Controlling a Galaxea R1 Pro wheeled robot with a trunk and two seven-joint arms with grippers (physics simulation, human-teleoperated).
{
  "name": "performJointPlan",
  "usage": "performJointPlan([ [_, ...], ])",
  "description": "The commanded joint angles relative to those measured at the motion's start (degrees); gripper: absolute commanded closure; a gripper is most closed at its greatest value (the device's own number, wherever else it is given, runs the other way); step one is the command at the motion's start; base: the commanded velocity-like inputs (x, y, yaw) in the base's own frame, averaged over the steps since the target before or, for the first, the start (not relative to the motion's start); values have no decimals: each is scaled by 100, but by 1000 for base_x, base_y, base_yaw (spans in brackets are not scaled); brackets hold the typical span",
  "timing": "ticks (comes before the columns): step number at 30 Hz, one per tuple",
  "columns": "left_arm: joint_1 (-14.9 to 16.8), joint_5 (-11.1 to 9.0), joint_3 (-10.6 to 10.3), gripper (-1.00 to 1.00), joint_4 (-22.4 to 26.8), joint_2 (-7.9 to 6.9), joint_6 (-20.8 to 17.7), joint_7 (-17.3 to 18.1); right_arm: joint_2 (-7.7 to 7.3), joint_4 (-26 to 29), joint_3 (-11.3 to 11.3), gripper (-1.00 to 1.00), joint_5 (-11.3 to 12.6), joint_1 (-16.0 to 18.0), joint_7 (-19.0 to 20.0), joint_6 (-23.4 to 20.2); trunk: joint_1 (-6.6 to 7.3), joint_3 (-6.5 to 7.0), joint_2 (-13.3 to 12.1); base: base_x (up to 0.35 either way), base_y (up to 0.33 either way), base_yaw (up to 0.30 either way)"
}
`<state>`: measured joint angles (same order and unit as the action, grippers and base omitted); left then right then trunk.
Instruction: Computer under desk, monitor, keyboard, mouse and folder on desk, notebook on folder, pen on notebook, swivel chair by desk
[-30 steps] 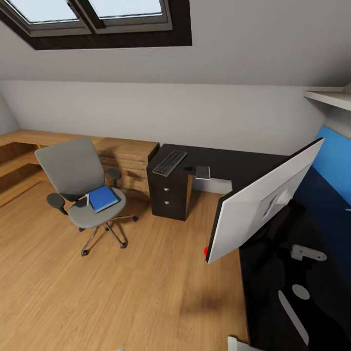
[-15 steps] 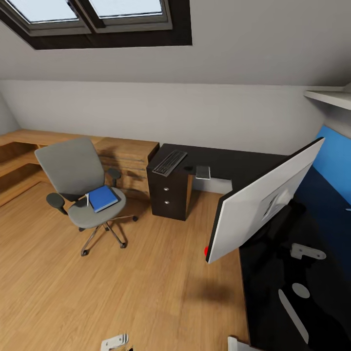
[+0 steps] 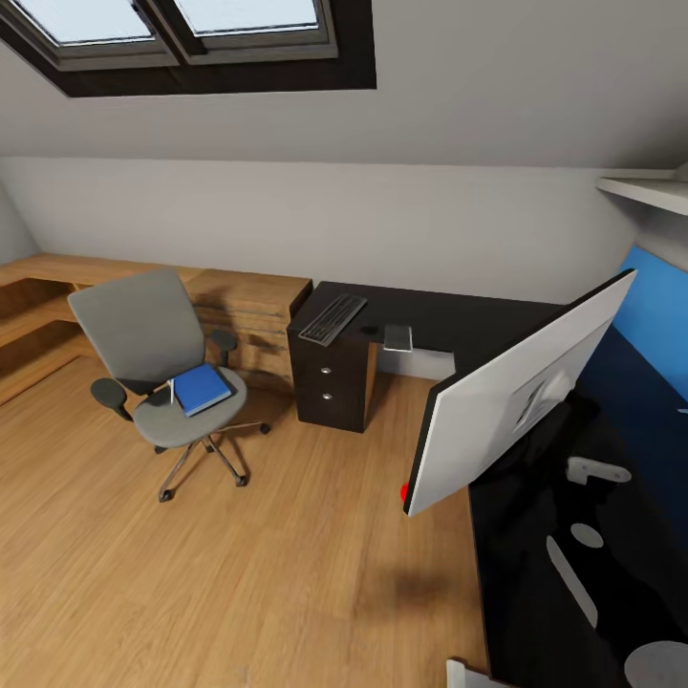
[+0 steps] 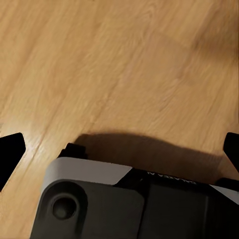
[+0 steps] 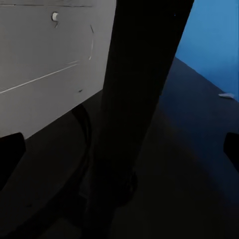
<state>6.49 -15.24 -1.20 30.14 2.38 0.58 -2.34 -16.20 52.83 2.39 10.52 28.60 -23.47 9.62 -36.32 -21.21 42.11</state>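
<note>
Folder on chair seat; keyboard on desk; monitor tilted. Left gripper fingers apart over floor; right gripper fingers apart near monitor stand.

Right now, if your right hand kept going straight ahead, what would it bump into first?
Probably the monitor's black stand: it rises right between the right hand's open fingertips, with the monitor's grey back beside it. How near is hard to judge.

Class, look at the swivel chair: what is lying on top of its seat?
On the swivel chair seat lies the blue folder, flat. Whatever might lie beneath the folder is covered.
</note>
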Motion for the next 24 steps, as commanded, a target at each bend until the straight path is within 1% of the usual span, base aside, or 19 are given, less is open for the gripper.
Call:
performJointPlan([
  [1,2,-38,-13,-100,-51,0,64,-24,-9,-72,25,-100,61,62,2,37,-1,-7,6,0,0,0],
  [3,2,-35,-17,-100,-198,0,176,-18,-12,-294,25,-100,71,191,62,36,-1,-7,6,0,0,0],
  [9,2,-37,-16,-100,-344,9,273,-7,-13,-764,25,-100,91,463,124,83,-1,-7,6,0,0,0],
  [15,2,-40,-13,-100,-382,21,296,-4,-12,-906,25,-100,98,604,138,104,-1,-7,6,0,0,0],
  [24,2,-42,-12,-100,-526,18,301,3,-21,-992,24,-100,93,658,141,117,-1,-7,6,0,0,0],
])
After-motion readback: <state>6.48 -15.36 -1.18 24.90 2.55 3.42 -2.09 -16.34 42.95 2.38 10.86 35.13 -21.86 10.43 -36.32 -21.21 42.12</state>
